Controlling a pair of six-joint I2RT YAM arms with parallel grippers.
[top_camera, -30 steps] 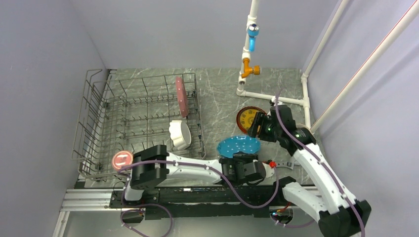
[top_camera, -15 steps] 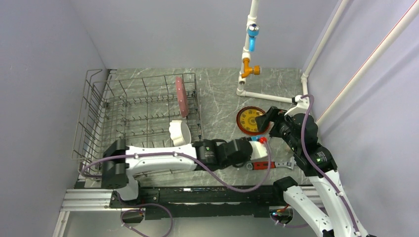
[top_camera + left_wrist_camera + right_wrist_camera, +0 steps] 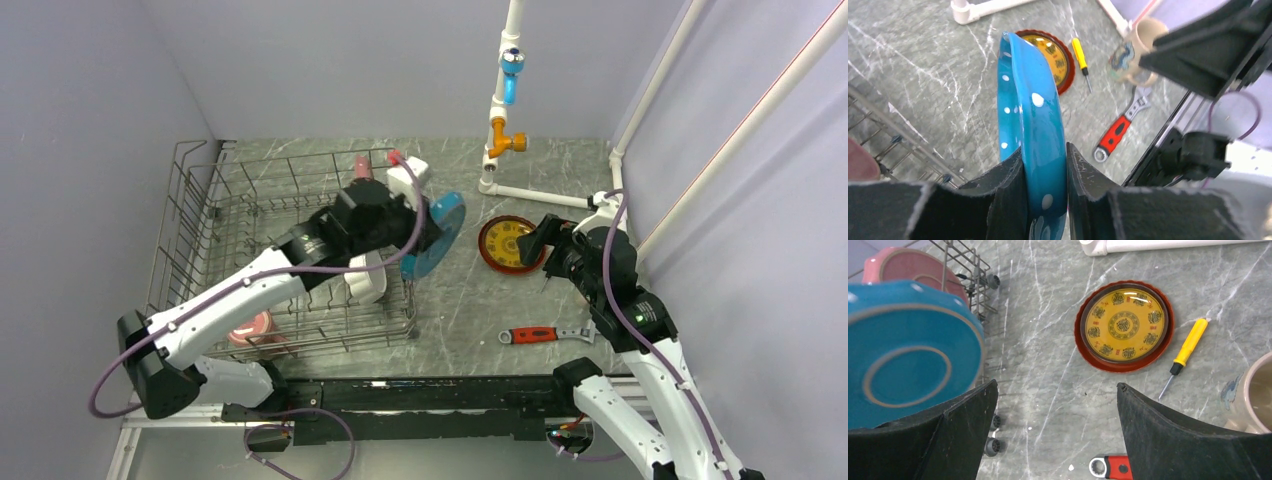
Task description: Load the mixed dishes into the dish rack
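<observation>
Swings the left arm up and away from the near table edge since a second ago, over to the right end of the rack [image 3: 215, 235], and brings the blue plate [image 3: 445, 228] along. Grips that plate by its rim in the left gripper [image 3: 1044, 177], jaws narrow and pressed against both faces. Holds it on edge in the air just beside the rack's right wall, over the table [image 3: 455, 300], not yet between the tines; cannot tell whether it touches a wire. Pulls the right gripper [image 3: 1057, 385] back a little too, toward the right rim of the red-brown plate [image 3: 1124, 325], and spreads it wide, with nothing between the jaws. Hangs there above the table, apart from that plate. Keeps in the rack already: pink plate [image 3: 913, 267] upright among the tines at the far right corner, white bowl [image 3: 365, 280] on its side by the right wall, pink mug [image 3: 253, 328] near the front, partly hidden under the left arm. Leaves on the table: red-brown plate lying flat right of the rack, yellow screwdriver [image 3: 1189, 346] just beside it, cream cup [image 3: 1254, 395] further right, red wrench [image 3: 540, 334] nearer the arm bases, well apart from the plate.
</observation>
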